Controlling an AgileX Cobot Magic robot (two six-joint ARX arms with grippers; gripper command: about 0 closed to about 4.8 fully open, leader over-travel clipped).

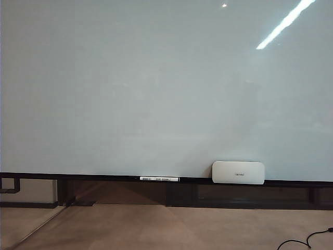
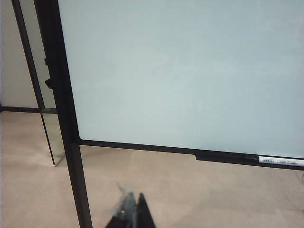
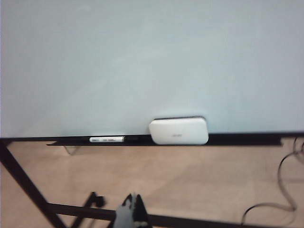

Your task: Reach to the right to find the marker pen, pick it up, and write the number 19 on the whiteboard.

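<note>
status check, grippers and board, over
Left gripper and right gripper both shut, empty, back from the whiteboard. Board blank, no 19. Marker pen on ledge, eraser beside it.

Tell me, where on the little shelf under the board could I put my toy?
The ledge lies bare from its left end to the marker pen, with a short gap before the eraser. Both the left gripper and right gripper hang back, shut.
</note>
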